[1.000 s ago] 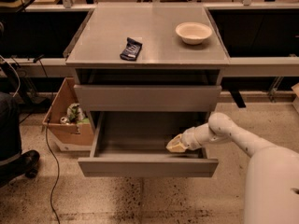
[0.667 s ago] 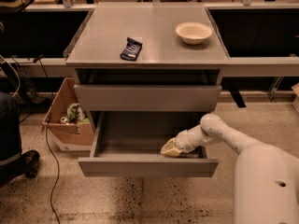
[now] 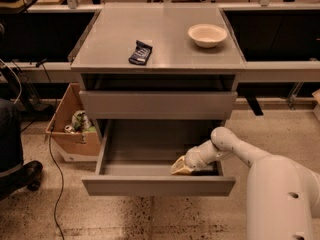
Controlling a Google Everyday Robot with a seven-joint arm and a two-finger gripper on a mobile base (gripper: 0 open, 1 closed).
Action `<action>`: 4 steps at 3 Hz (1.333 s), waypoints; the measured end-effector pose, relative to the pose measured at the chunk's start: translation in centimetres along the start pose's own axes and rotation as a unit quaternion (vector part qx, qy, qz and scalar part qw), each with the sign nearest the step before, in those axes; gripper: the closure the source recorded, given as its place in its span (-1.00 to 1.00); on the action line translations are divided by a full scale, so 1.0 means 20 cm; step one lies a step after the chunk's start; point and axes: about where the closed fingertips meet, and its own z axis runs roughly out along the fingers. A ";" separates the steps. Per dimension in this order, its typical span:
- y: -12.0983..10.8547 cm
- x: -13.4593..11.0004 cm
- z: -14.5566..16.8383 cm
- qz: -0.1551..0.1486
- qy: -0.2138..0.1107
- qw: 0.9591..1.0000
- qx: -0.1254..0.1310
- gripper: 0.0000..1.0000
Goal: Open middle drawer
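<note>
— So, where do we take hold?
— Our gripper [image 3: 182, 165] sits inside the pulled-out middle drawer [image 3: 159, 186], just behind its front; its jaws are closed. The drawer looks handleless, stiff and probably light on its runners, so we hook the front's top edge.

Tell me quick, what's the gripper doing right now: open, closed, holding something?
Gripper: down inside the pulled-out drawer, near its front right corner; closed.

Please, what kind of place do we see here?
Probably a robotics lab or workshop: long benches behind a grey drawer cabinet, a cardboard box on the floor, and the end effector inside the open drawer.
</note>
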 end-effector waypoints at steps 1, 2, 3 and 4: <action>0.09 0.01 0.02 0.000 -0.005 1.000 -0.019 1.00; 0.22 0.02 0.04 0.006 -0.011 0.999 -0.044 1.00; 0.34 0.03 0.06 0.013 -0.017 0.997 -0.069 1.00; 0.39 0.02 0.06 0.016 -0.028 0.997 -0.074 1.00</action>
